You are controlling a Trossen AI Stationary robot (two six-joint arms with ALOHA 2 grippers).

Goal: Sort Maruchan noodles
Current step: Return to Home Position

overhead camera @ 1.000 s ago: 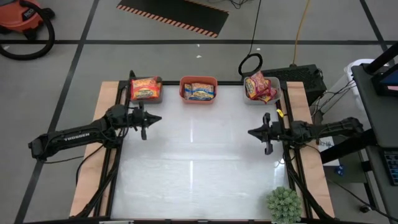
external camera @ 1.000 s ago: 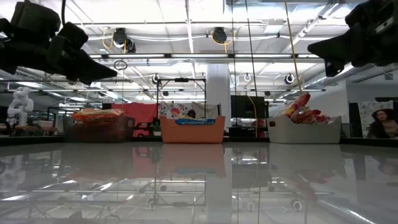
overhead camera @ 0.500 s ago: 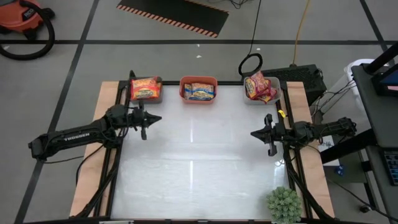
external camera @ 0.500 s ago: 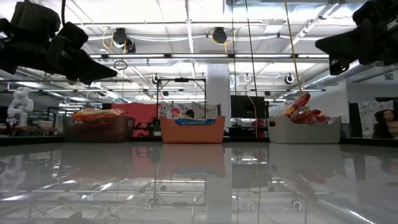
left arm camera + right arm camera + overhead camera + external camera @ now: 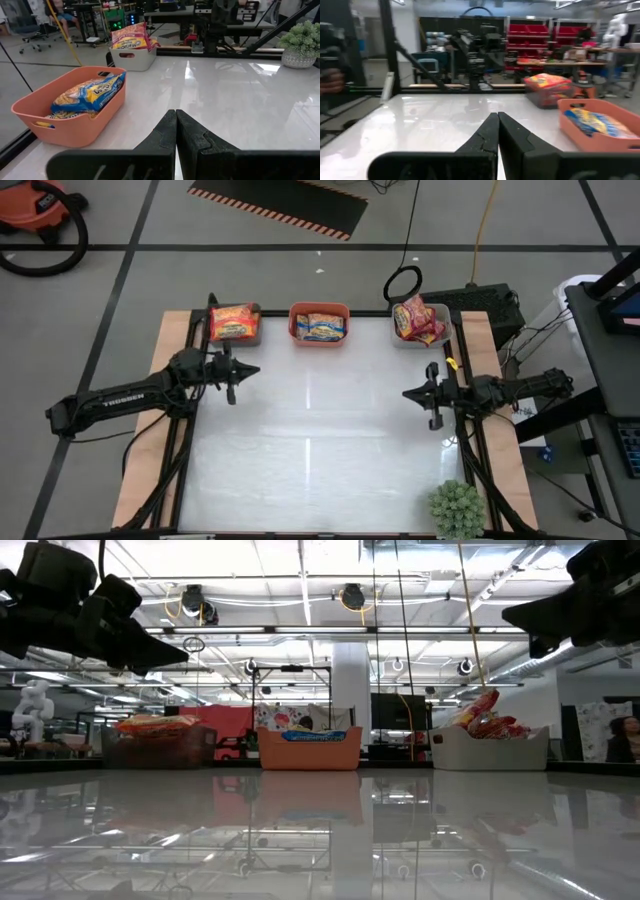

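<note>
The left gripper (image 5: 240,371) hovered above the desk (image 5: 320,450) near its left edge, fingers pressed together w/ nothing between them, as the left wrist view (image 5: 176,131) showed. The right gripper (image 5: 419,395) hung near the right edge, jaws likewise closed & empty (image 5: 497,134). Both arms reached in from the sides, tips facing each other, well apart.

No packet lay loose on the desk. 3 bins sat in a row along the far edge: the dark gray bin (image 5: 260,326) toward the far-left corner held the orange packs (image 5: 233,322), the orange bin (image 5: 293,326) in the middle held the blue packs (image 5: 322,327), and the gray bin (image 5: 400,340) toward the far-right corner held the red packs (image 5: 415,318). A green plant (image 5: 457,508) stood at the near-right corner.

Sorting looked done; only parking the arms remained. Main risk, IMO: the red packs were heaped above the gray bin's rim, so a right-arm swing passing close could knock 1 out. A low retreat could also clip the plant.
</note>
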